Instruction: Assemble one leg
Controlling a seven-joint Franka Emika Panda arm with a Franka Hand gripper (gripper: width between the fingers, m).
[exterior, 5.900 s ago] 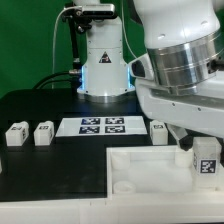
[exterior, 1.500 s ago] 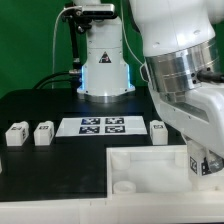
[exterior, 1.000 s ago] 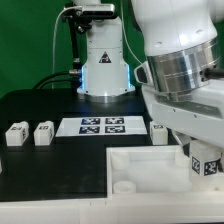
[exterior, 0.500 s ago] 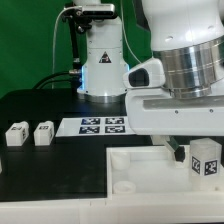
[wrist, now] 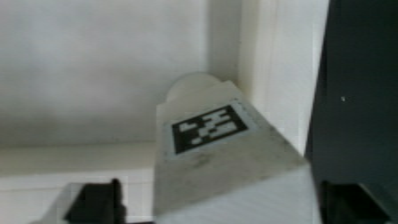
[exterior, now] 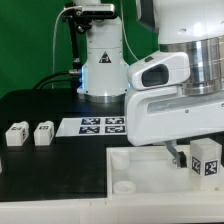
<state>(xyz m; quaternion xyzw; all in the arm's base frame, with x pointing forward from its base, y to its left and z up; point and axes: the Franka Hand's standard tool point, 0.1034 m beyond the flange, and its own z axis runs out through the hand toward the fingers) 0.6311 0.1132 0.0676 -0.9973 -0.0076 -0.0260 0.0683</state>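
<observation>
A leg (exterior: pixel 205 160), a chunky white block with a square tag, stands upright at the near right corner of the large white square piece (exterior: pixel 140 165) on the exterior view's right. My gripper (exterior: pixel 198 152) is around this leg from above. In the wrist view the leg (wrist: pixel 214 130) fills the space between my fingers, and the gripper (wrist: pixel 214 205) sits over its top. One dark finger (wrist: pixel 98 200) stands a little apart from the leg's side, so the jaws look open. The other finger blends into the dark table.
Two more legs (exterior: pixel 15 134) (exterior: pixel 43 132) lie on the black table at the exterior view's left. The marker board (exterior: pixel 100 125) lies behind the white piece. The robot base (exterior: pixel 100 60) stands at the back. My arm hides the table's right side.
My wrist has turned about the leg over the last second, and the arm's white housing has swung across the view. The leg has stayed in place at the corner.
</observation>
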